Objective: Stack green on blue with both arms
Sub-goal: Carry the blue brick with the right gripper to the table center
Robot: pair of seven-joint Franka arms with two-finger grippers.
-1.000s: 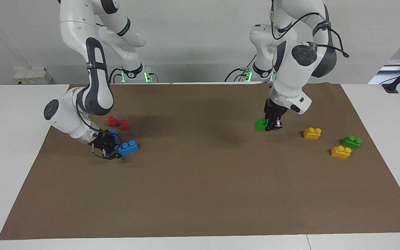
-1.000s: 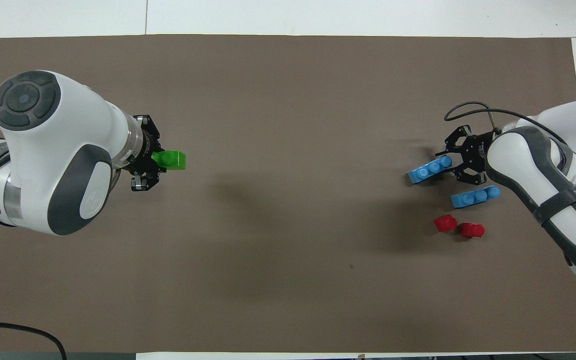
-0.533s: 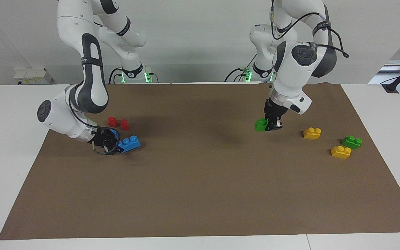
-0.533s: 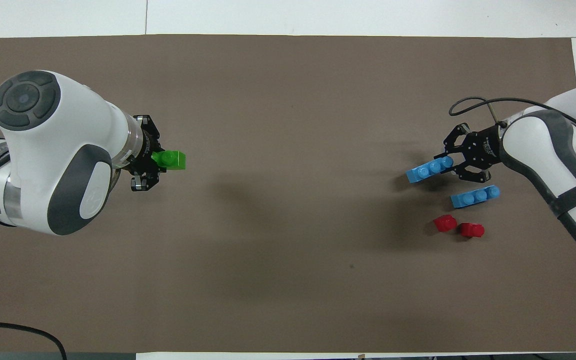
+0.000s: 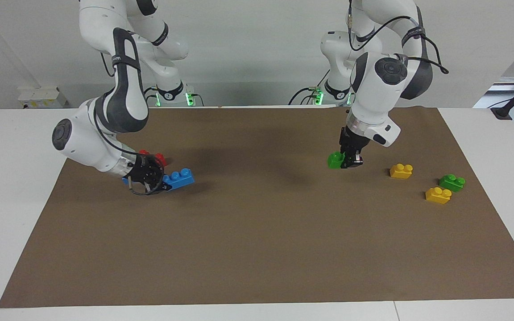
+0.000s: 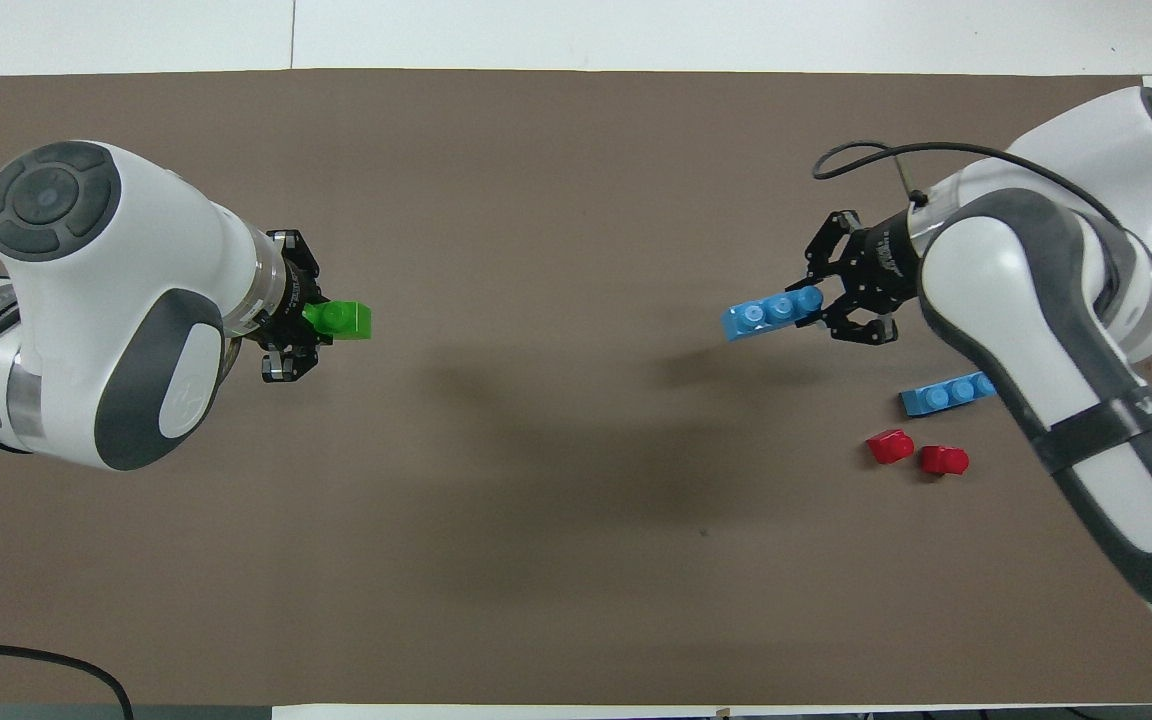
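Facing view: right end effector grips blue.

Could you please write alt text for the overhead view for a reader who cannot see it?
Over a brown mat, the left gripper holds a green brick and the right gripper holds a blue brick. A second blue brick and two red bricks lie near the right arm.

The right gripper carries its blue brick up off the brown mat and swings it toward the table's middle, away from the second blue brick.
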